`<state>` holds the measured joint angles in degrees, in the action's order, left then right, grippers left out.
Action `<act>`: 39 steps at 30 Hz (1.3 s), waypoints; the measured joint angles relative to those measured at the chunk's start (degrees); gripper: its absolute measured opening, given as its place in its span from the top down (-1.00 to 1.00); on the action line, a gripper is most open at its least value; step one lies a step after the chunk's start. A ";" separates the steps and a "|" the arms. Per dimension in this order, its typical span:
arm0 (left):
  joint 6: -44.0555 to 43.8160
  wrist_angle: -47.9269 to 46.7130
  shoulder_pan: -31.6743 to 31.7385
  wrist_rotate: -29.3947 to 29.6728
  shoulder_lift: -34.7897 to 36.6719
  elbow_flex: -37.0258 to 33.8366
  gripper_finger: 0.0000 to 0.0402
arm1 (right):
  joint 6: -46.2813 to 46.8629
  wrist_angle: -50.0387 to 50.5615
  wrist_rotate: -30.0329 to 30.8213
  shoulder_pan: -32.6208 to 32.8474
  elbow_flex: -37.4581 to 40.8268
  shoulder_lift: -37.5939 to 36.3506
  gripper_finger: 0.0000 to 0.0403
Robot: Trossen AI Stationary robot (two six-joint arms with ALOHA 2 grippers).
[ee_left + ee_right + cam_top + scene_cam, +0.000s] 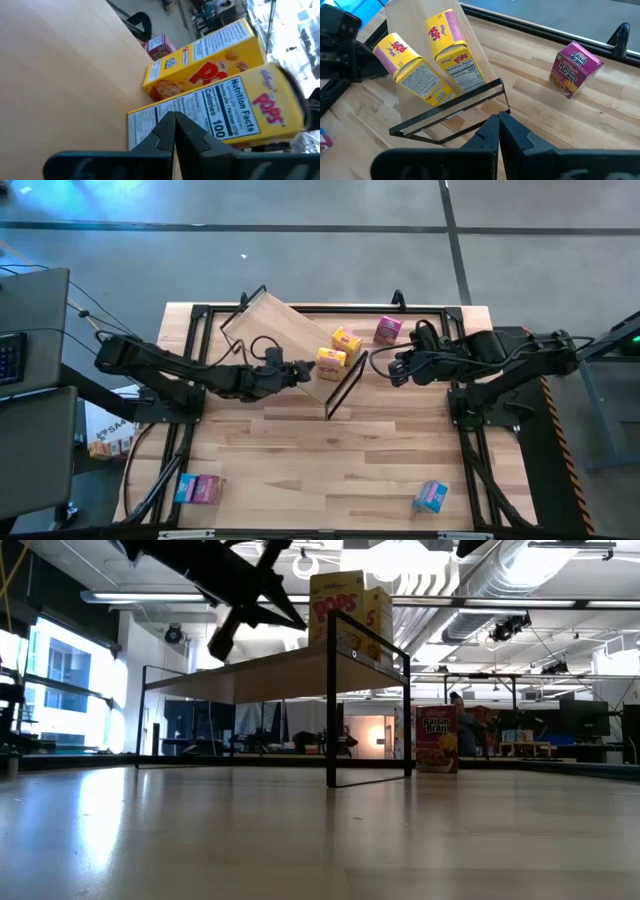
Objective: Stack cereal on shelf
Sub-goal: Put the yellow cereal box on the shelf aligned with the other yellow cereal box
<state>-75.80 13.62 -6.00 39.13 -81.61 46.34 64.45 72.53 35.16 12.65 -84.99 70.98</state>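
Cereal is part-stacked: two yellow Pops boxes (346,340) (331,358) are standing on the shelf (285,332), a Raisin Bran box (388,330) is waiting on the tabletop beyond. The left gripper (303,372), fingers together, is sitting just beside the nearer Pops box, seemingly nudging it. The right gripper (394,368), fingers together and empty, is hovering near the Raisin Bran; it needs opening next.

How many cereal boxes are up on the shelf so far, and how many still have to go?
Two yellow boxes stand on the shelf. Neither gripper holds anything: the left gripper, shut, sits by the nearer yellow box, and the right gripper, shut, waits off the shelf's end. Still to go: a pink box behind the shelf and two blue boxes and a purple one at the table's front. Six boxes are visible.
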 joint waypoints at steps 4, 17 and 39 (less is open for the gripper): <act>1.00 -2.06 0.13 -0.81 3.43 -0.01 1.00 | 0.00 -0.02 0.00 0.00 0.00 0.57 1.00; 2.18 -3.38 1.69 -8.84 3.58 -0.12 1.00 | -1.49 -0.28 -0.76 0.00 0.00 2.47 1.00; 10.09 -1.78 8.70 -21.35 3.62 -0.01 1.00 | -1.48 0.04 -1.11 0.00 0.00 2.44 1.00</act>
<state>-65.71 11.84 2.70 17.78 -78.00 46.33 62.96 72.58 34.04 12.64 -84.99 73.43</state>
